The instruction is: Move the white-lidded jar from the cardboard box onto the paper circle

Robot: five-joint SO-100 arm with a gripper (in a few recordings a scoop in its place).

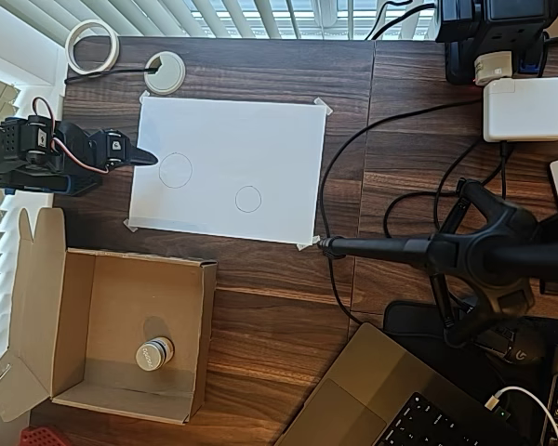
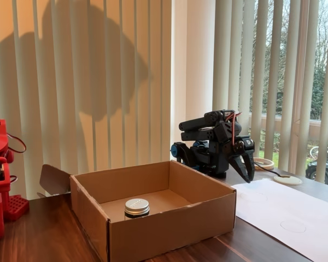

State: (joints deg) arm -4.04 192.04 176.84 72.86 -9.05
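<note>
Cardboard box [image 1: 74, 325] holds white-lidded jar [image 1: 154, 353] upright, lid up; pincer [image 2: 247, 173] narrow, pointing down near paper edge.

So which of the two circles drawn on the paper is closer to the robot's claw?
The larger circle, on the left side of the paper in the overhead view, right by the gripper. The smaller circle sits further right and lower.
</note>
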